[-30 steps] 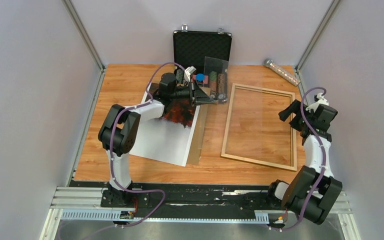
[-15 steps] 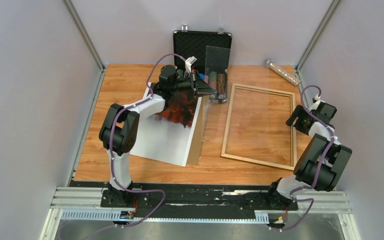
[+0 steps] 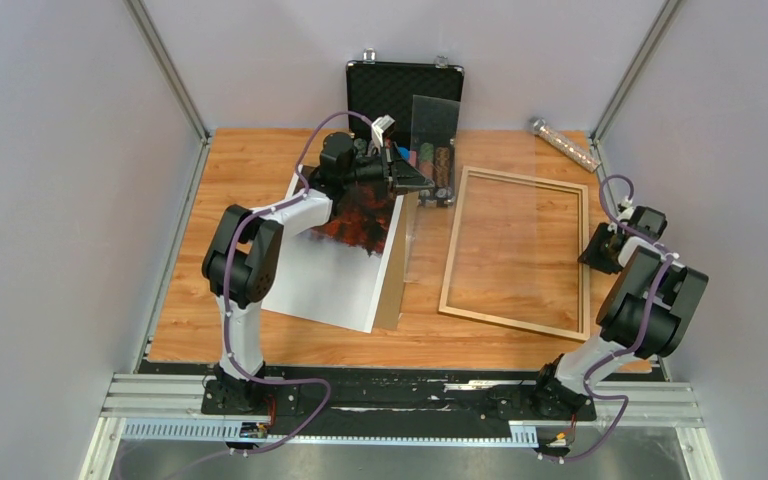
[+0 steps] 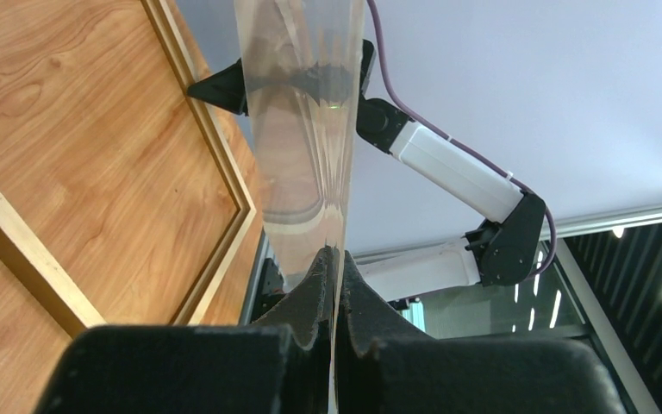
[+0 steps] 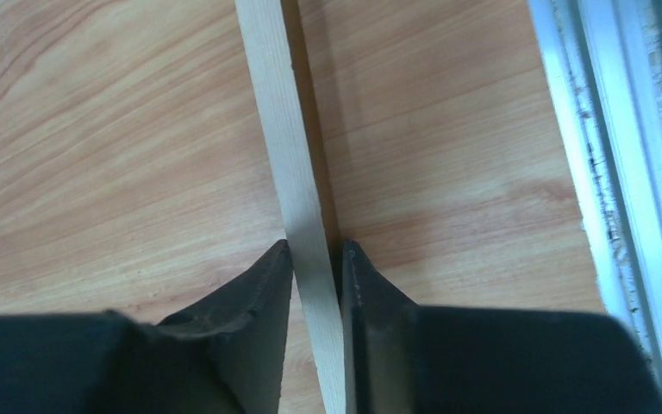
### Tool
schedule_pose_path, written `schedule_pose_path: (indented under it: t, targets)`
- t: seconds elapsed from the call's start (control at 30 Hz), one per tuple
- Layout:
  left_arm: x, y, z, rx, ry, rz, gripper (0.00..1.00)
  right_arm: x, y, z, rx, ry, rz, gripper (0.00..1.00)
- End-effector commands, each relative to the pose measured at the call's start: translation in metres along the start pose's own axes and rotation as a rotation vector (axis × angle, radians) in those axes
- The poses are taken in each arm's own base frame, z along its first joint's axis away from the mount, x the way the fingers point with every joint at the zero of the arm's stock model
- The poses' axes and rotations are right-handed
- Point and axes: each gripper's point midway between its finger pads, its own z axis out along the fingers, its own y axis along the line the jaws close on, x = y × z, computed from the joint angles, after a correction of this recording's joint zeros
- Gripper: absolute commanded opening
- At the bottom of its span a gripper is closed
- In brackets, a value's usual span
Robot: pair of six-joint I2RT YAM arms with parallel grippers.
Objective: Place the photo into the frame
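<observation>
The photo [image 3: 328,275] lies face up left of centre, red trees at its far end, white toward me. The frame [image 3: 513,325], light wood, lies flat at the right. My left gripper [image 3: 422,183] [image 4: 338,259] is shut on the near edge of a clear pane [image 3: 434,125] [image 4: 306,129], which it holds slanting out over the left part of the frame [image 4: 215,147]. My right gripper [image 3: 593,254] [image 5: 315,250] is down on the frame's right rail [image 5: 276,112], its fingers closed in against both sides of the rail.
A brown backing panel [image 3: 392,292] sticks out from under the photo's right edge. An open black case [image 3: 405,88] with chips stands at the back. A silver tube [image 3: 563,143] lies at the back right. The metal table edge [image 5: 629,172] runs close to the right gripper.
The right arm drew back and came down onto the frame's right rail, its jaws narrowing around it. The left gripper raised the pane, then held still.
</observation>
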Motion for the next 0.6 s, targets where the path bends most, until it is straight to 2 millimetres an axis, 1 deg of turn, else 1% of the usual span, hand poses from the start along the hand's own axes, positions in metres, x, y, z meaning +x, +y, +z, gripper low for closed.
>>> schedule_pose_path:
  t: [0.0, 0.1, 0.2, 0.3, 0.4, 0.43, 0.47, 0.5, 0.53, 0.57]
  targets:
    - [-0.008, -0.020, 0.003, 0.053, -0.002, 0.075, 0.00, 0.004, 0.008, -0.005, -0.040, 0.026, 0.025, 0.20]
    - [-0.008, -0.014, 0.005, 0.048, 0.003, 0.069, 0.00, 0.015, 0.014, -0.006, -0.062, 0.074, 0.059, 0.12]
    - [-0.008, -0.004, 0.007, 0.043, 0.012, 0.056, 0.00, 0.027, 0.020, -0.009, -0.080, 0.112, 0.078, 0.10]
    - [-0.009, 0.001, 0.009, 0.048, 0.015, 0.043, 0.00, 0.035, 0.025, -0.013, -0.099, 0.126, 0.080, 0.09]
    - [-0.009, 0.008, 0.014, 0.052, 0.027, 0.024, 0.00, 0.037, 0.027, -0.016, -0.104, 0.134, 0.074, 0.09]
    - [-0.011, 0.006, 0.016, 0.058, 0.029, 0.028, 0.00, 0.037, 0.027, -0.017, -0.103, 0.133, 0.067, 0.09]
    - [-0.009, 0.011, 0.019, 0.056, 0.041, 0.013, 0.00, 0.036, 0.026, -0.019, -0.098, 0.128, 0.056, 0.09]
    - [-0.011, 0.007, 0.021, 0.066, 0.050, 0.023, 0.00, 0.036, 0.024, -0.020, -0.090, 0.124, 0.042, 0.09]
    - [-0.009, 0.013, 0.025, 0.062, 0.061, 0.006, 0.00, 0.035, 0.023, -0.021, -0.083, 0.119, 0.033, 0.09]
    - [-0.010, 0.010, 0.028, 0.071, 0.068, 0.015, 0.00, 0.033, 0.022, -0.022, -0.076, 0.113, 0.024, 0.08]
